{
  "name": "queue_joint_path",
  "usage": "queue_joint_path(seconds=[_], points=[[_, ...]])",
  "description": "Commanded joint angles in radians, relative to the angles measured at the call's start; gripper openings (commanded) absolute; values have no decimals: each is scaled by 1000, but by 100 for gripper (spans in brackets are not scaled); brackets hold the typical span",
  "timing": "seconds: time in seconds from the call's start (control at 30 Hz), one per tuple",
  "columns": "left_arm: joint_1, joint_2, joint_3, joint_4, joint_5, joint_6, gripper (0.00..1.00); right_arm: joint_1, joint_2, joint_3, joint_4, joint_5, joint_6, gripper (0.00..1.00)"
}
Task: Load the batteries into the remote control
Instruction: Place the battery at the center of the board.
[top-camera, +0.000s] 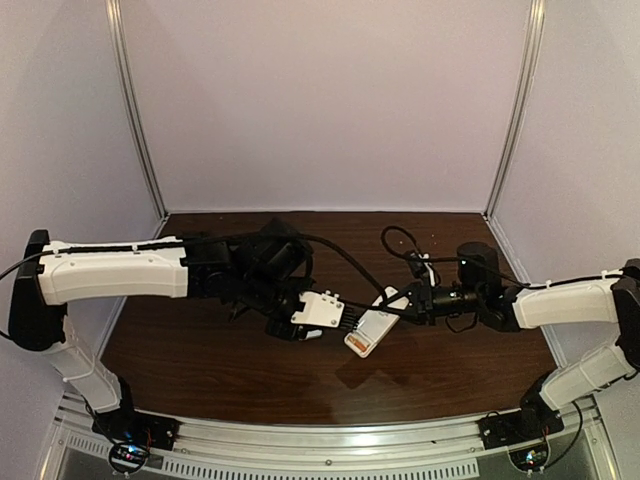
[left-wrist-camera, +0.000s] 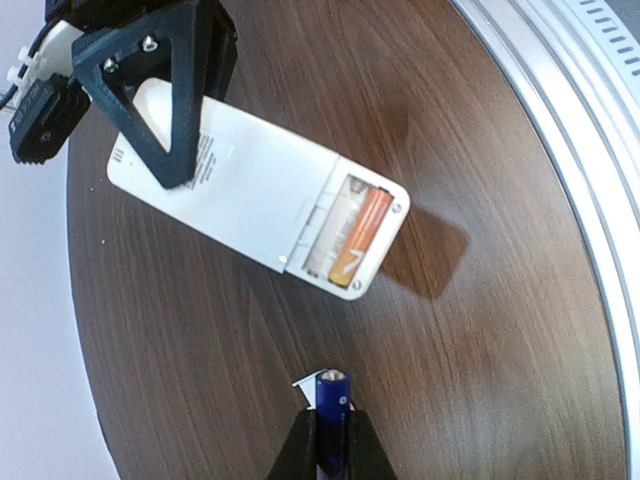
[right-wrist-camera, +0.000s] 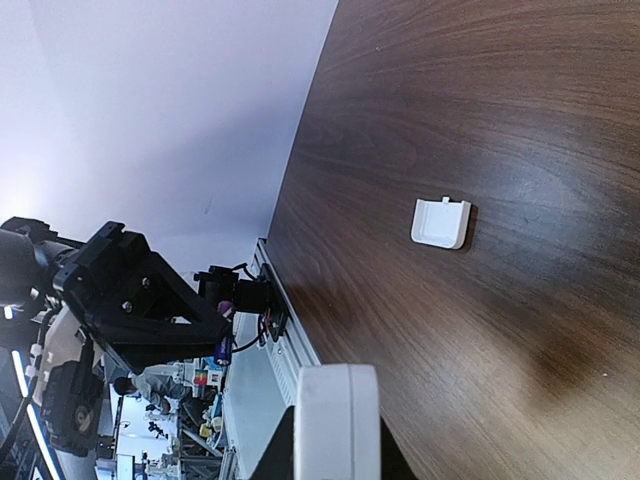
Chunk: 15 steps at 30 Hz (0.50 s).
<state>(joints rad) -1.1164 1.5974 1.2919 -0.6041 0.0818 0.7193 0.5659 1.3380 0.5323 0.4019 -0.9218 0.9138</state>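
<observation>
Over table (left-wrist-camera: 500, 350): remote control (left-wrist-camera: 250, 190) pinched by right gripper (right-wrist-camera: 337, 440), bay toward purple battery (left-wrist-camera: 332, 398) pinched by left gripper (left-wrist-camera: 331, 432); orange battery (left-wrist-camera: 362, 238) seated crosswise; cover (right-wrist-camera: 441, 222) apart

The purple battery (left-wrist-camera: 333, 392) is half hidden within the left claw (left-wrist-camera: 333, 432) and cropped below.

I log one dark wood-grain table (right-wrist-camera: 500, 90); on it, a single small white cover piece (right-wrist-camera: 441, 222), lying flat.
</observation>
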Motion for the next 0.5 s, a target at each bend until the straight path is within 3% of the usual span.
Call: queue_joint_path(seconds=[0.0, 0.47], points=[[-42, 9, 27, -12, -64, 34, 0, 38, 21, 5, 105, 33, 46, 0], [-85, 7, 45, 0, -117, 59, 0, 82, 22, 7, 164, 29, 41, 0]])
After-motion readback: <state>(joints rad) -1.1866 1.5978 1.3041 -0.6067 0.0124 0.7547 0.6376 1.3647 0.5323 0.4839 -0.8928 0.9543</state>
